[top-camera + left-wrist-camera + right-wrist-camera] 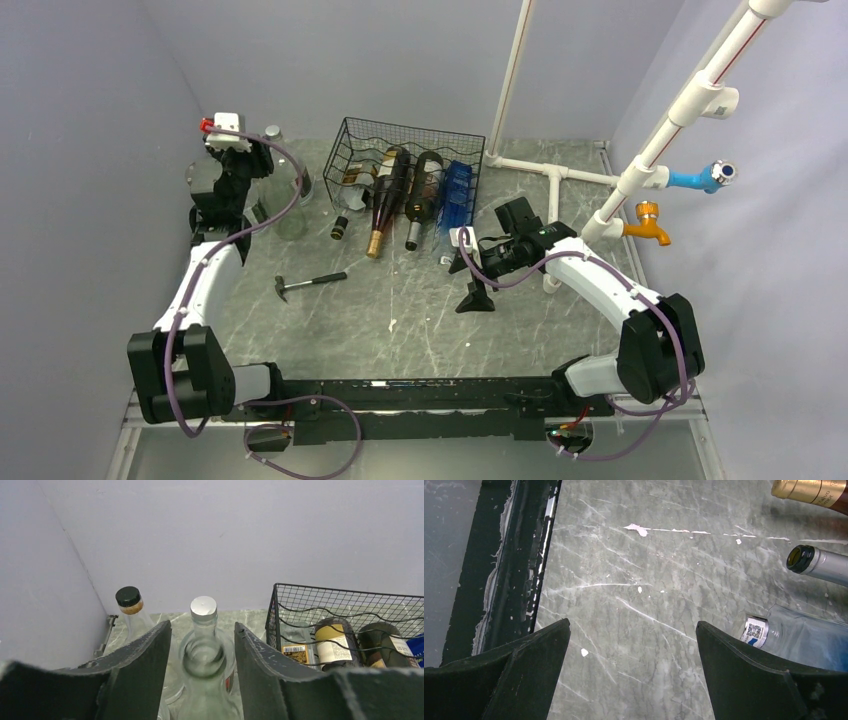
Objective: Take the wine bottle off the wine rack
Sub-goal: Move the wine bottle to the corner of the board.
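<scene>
The black wire wine rack [410,135] stands at the back middle of the table. Several bottles lie in it, necks toward me: a dark wine bottle with a gold-foil neck [385,195], a dark green one [422,195] and a blue one [455,195]. The left wrist view shows the rack [345,605] at the right. My left gripper [202,624] is open, its fingers either side of an upright clear bottle's open neck [202,657] with small gaps. My right gripper [633,630] hangs open over bare table in front of the rack, holding nothing.
Two more clear bottles stand behind the left gripper, one silver-capped [203,607], one black-capped [128,597]. A small hammer [310,283] lies left of centre. White pipes [560,172] with a blue tap [705,177] and an orange tap [648,222] occupy the back right.
</scene>
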